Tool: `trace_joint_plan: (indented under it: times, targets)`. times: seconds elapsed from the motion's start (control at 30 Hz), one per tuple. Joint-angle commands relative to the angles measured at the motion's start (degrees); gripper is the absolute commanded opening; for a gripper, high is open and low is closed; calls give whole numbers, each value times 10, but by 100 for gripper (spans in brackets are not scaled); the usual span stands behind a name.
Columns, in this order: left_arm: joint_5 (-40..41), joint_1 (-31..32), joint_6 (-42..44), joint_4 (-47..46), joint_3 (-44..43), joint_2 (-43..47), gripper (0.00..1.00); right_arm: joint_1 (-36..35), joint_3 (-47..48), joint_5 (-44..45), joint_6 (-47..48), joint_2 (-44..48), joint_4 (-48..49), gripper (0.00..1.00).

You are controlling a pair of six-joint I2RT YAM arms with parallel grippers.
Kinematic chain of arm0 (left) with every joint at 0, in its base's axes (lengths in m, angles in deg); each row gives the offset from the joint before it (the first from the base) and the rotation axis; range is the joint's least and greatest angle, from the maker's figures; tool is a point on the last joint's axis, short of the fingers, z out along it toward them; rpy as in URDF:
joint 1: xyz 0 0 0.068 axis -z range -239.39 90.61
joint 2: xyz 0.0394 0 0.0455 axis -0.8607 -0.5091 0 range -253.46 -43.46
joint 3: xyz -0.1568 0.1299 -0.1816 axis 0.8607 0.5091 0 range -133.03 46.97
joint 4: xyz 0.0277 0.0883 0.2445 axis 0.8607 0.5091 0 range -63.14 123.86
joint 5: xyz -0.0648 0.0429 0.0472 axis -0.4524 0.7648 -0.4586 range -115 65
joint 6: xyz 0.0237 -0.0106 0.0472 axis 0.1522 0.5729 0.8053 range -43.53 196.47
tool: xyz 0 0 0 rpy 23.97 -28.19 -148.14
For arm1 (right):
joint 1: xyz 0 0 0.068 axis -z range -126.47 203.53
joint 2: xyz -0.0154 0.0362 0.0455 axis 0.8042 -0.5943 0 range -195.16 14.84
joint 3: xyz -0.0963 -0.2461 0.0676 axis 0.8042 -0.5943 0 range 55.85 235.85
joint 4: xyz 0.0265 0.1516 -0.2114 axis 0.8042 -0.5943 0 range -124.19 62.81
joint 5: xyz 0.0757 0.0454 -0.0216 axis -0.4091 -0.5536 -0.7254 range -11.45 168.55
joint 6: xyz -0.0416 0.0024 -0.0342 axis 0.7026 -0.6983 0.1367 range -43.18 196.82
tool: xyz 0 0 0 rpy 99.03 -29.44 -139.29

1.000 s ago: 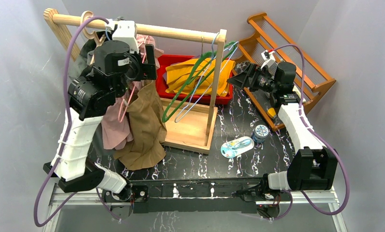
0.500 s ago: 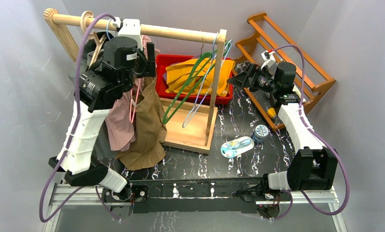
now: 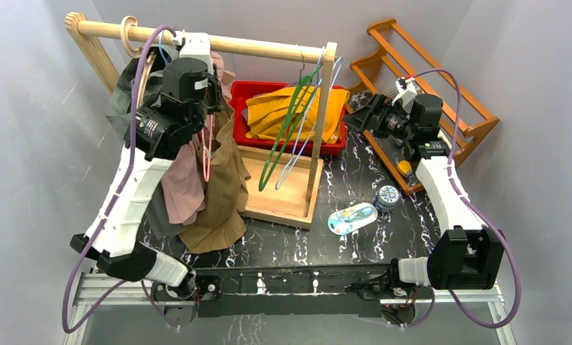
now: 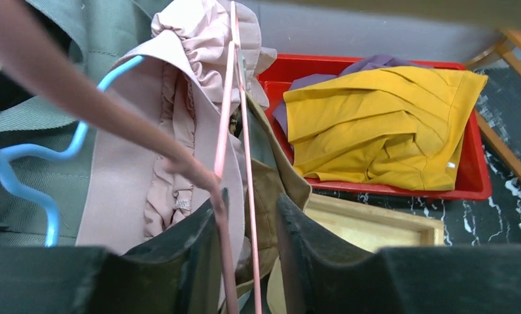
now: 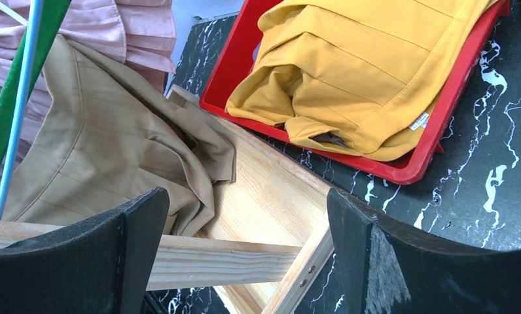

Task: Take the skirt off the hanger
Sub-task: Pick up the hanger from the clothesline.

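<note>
While the left gripper sits closed to a narrow gap on the thin wires of the pink hanger, just under the wooden rail, the pink skirt hangs behind that hanger, soft, its waist gathered and ruffled. I'd judge this the grasping step. Next, the limp cloth needs slipping off the slick wire. Right of the rail, the right gripper gapes wide and empty.

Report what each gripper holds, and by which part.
Left gripper straddles the wire arms of the pink hanger; a firm pinch cannot be told. Right gripper is open, holding nothing.
</note>
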Motion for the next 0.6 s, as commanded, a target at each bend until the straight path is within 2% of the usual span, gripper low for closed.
trace_joint_plan:
  times: [0.0, 0.23, 0.33, 0.57]
  targets:
    - [-43, -48, -10, -55, 23, 19, 26, 4, 22, 14, 7, 23, 10, 98]
    - [-93, -53, -22, -162, 129, 110, 12, 4, 20, 9, 6, 25, 7, 98]
    - [-91, -53, -21, -160, 128, 115, 2, 4, 21, 9, 4, 24, 8, 98]
    - [-140, -53, -14, -171, 105, 120, 0, 4, 24, 7, 0, 20, 8, 98]
